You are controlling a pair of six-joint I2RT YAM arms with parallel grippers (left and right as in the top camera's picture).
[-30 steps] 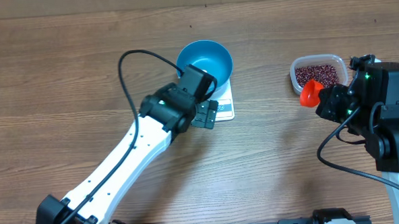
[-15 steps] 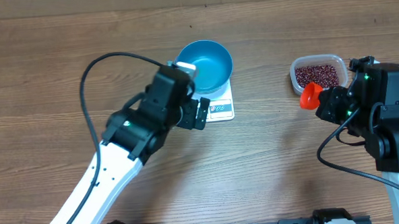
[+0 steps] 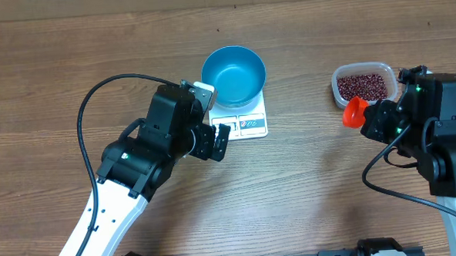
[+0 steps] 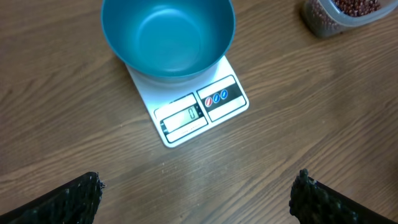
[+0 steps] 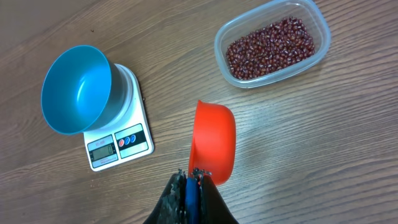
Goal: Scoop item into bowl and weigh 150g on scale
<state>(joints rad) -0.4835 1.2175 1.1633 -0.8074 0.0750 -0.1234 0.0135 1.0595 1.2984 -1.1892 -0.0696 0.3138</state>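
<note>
Wood-grain table (image 3: 56, 74): left gripper (image 4: 198, 186) hovers wide open, empty, near the scale (image 3: 247, 121); right gripper (image 5: 189, 177) pinches an orange scoop (image 5: 213, 143) beside the bean tub (image 5: 324, 46).

Smooth glossy blue bowl (image 4: 168, 37), clear plastic tub (image 5: 221, 50), wood-grain table (image 3: 57, 89)

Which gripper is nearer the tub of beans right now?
Right. The right gripper, shut on the orange scoop, sits just beside the tub; the left gripper, open, is off by the scale.
</note>
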